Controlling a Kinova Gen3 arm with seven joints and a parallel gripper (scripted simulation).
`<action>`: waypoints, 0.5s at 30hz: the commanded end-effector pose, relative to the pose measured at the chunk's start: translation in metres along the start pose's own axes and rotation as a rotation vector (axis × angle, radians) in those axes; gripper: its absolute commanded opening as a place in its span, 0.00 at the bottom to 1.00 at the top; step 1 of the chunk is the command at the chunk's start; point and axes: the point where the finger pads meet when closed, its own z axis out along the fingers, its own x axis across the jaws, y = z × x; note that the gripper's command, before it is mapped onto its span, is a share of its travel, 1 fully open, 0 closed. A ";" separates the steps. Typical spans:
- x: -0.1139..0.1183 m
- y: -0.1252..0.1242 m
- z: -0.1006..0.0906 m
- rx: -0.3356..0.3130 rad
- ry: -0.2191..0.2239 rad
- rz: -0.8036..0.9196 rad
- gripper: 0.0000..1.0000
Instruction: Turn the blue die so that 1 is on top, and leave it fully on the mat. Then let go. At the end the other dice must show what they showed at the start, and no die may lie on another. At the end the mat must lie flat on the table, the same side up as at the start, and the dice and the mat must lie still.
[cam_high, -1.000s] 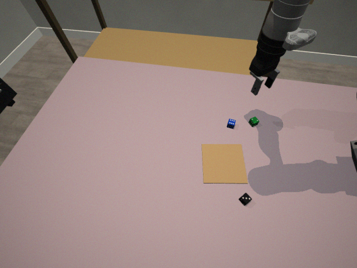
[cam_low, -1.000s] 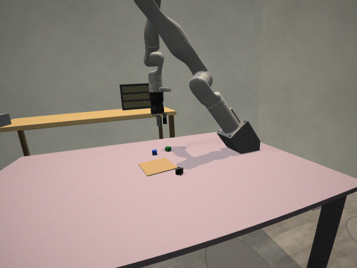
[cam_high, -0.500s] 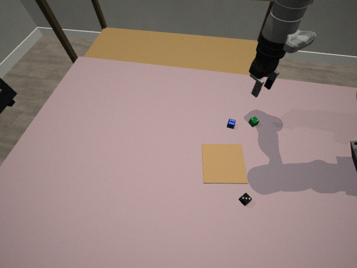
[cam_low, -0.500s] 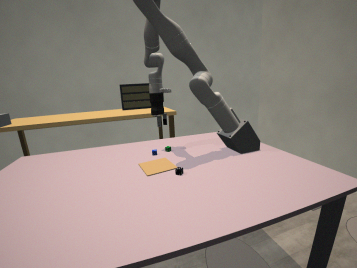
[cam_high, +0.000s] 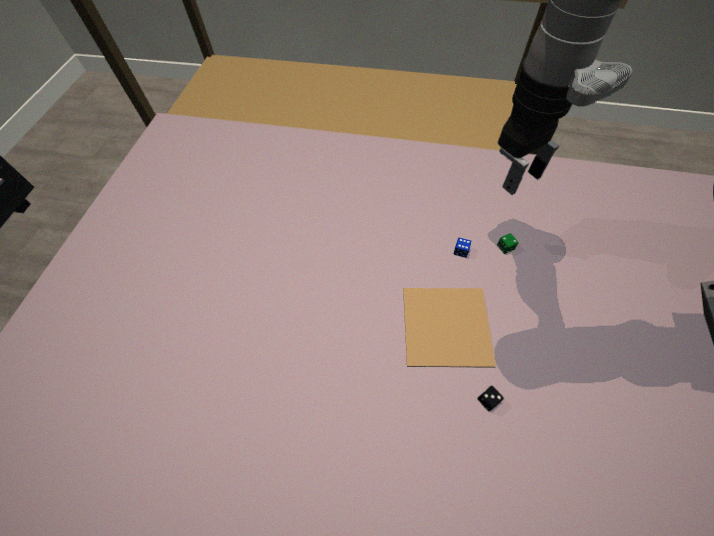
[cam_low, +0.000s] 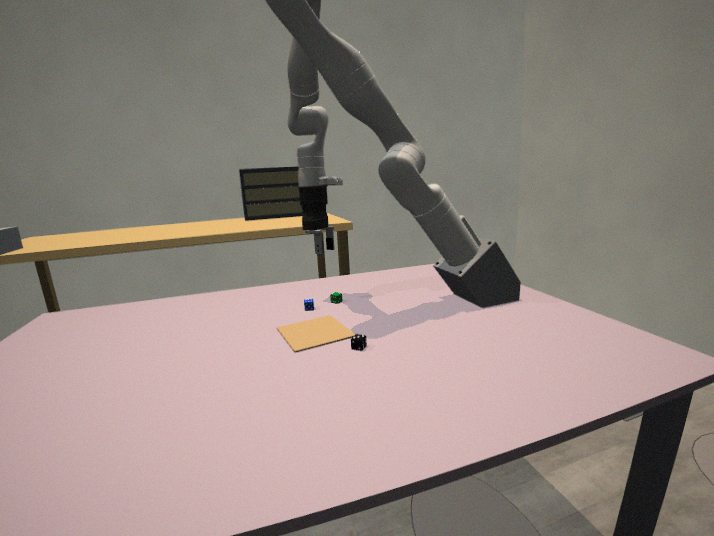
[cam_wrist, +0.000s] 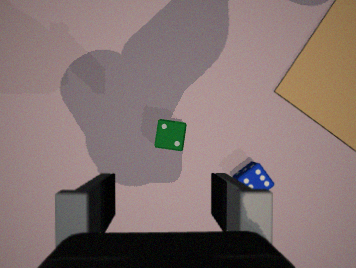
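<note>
The blue die (cam_high: 462, 246) (cam_low: 309, 304) (cam_wrist: 255, 176) lies on the table off the mat, beyond its far edge in the top view, with 6 on top. In the wrist view the right finger partly hides it. The tan mat (cam_high: 448, 327) (cam_low: 316, 333) (cam_wrist: 330, 75) lies flat. The green die (cam_high: 507, 243) (cam_low: 336, 297) (cam_wrist: 170, 135) lies on the table near the blue die, 2 on top. The black die (cam_high: 490, 398) (cam_low: 358, 342) lies near a mat corner, 3 on top. My gripper (cam_high: 525, 180) (cam_low: 324, 249) (cam_wrist: 163, 194) is open and empty, high above the table.
The pink table (cam_high: 230, 346) (cam_low: 201, 403) carries the mat and dice. The arm's shadow falls over the green die's area. A wooden side table (cam_high: 346, 103) (cam_low: 144, 235) stands beyond the far edge. The arm's dark base (cam_low: 490, 279) stands at the table's right in the exterior view.
</note>
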 end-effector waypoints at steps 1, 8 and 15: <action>0.000 0.000 0.000 -0.001 0.000 0.000 1.00; 0.000 0.000 0.002 -0.001 0.000 0.000 1.00; 0.000 0.000 0.007 -0.001 0.000 0.000 1.00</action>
